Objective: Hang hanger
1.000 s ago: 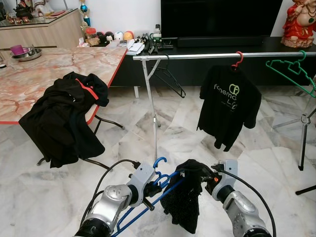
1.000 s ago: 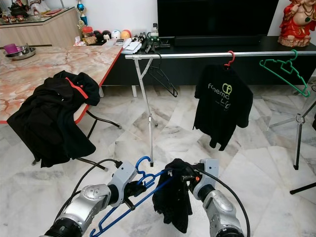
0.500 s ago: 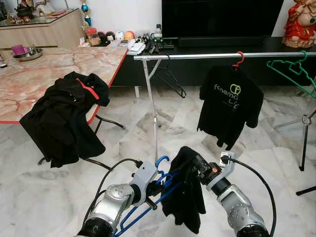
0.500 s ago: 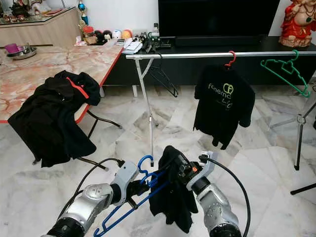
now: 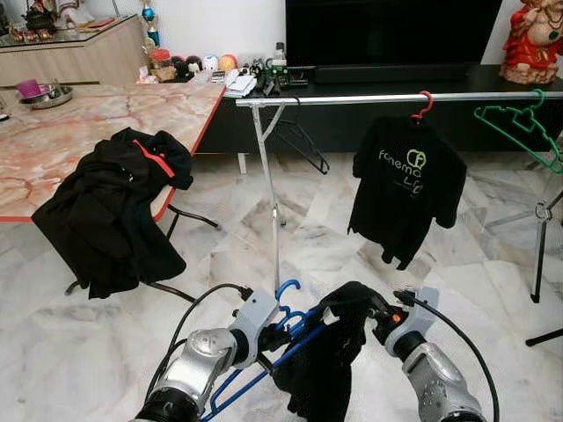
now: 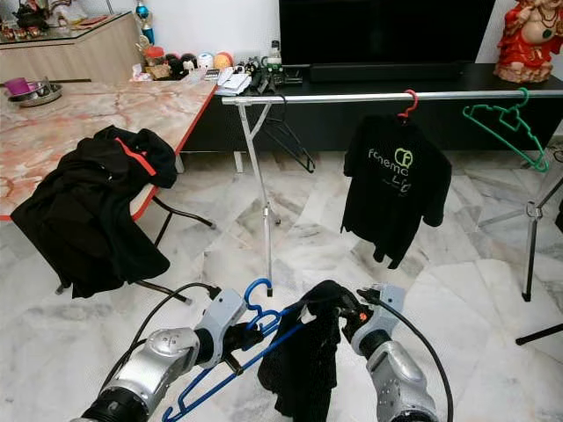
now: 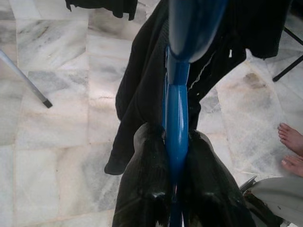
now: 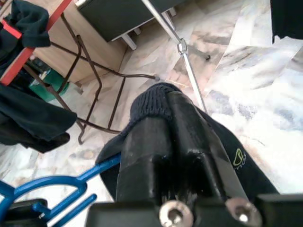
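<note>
Left gripper (image 7: 173, 156) clamps the blue hanger (image 5: 264, 365) low before the robot, right gripper (image 8: 163, 137) pinches the black garment (image 5: 330, 374) onto it — dressing step, next threading the shoulder before reaching the rail (image 5: 396, 98).

Right gripper (image 8: 163, 111) pinching black garment (image 8: 222, 146)

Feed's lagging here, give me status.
Left gripper shut on blue hanger. Right gripper shut on black garment. Rail ahead, unobstructed.
</note>
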Tool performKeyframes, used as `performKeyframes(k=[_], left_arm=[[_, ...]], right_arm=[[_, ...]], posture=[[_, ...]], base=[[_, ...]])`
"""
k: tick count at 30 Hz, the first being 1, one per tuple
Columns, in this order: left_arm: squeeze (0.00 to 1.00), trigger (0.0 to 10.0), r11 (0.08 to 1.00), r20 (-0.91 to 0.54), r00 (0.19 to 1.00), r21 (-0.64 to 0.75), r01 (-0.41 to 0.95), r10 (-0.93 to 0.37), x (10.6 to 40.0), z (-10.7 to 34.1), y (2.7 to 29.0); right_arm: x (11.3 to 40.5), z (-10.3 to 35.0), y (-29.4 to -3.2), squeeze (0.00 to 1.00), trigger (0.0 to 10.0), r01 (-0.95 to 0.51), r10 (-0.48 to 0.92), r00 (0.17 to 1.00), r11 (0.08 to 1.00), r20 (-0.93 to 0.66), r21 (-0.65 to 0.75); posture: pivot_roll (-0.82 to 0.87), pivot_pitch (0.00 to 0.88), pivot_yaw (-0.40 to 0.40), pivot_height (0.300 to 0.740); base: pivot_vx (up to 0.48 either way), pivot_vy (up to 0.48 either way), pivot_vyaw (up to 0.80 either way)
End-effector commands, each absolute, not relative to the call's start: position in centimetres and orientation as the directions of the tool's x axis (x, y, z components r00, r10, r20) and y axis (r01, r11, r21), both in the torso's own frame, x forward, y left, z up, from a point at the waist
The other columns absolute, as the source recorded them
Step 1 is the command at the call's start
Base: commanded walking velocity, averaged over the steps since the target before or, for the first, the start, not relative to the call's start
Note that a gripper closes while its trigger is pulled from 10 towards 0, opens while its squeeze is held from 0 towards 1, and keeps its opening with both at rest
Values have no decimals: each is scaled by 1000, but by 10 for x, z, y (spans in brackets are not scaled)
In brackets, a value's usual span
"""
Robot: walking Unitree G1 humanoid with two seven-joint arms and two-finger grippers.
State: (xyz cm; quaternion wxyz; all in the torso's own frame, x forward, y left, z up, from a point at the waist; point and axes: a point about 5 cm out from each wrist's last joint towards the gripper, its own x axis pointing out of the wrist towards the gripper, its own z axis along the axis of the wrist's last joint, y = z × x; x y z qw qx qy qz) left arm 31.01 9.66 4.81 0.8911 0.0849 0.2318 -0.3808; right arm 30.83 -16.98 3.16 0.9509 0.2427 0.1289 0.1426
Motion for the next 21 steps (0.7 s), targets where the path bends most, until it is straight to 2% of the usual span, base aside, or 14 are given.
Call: performKeyframes(k=[1, 10, 14, 21], left_arm=[[0, 10000, 709, -480, 617, -16, 705, -624, 311, 49, 103], [0, 10000, 711, -480, 621, -8, 703, -619, 313, 50, 105], [0, 10000, 715, -480, 625, -7, 699, -616, 313, 50, 106], [0, 10000, 709, -479, 618, -12, 705, -623, 312, 50, 102]], right_arm=[[310, 33, -170, 0, 10000, -204, 318, 933, 853, -169, 481], [313, 32, -183, 0, 10000, -67, 170, 964, 900, -205, 430], [313, 31, -185, 0, 10000, -42, 145, 966, 904, -213, 425], [315, 37, -164, 0, 10000, -178, 294, 947, 817, -131, 549]], posture=[[70, 32, 28, 740], [72, 32, 28, 740], [73, 33, 29, 740], [69, 33, 30, 740]], base=[[0, 0, 0], [0, 0, 0], [0, 0, 0], [0, 0, 0]])
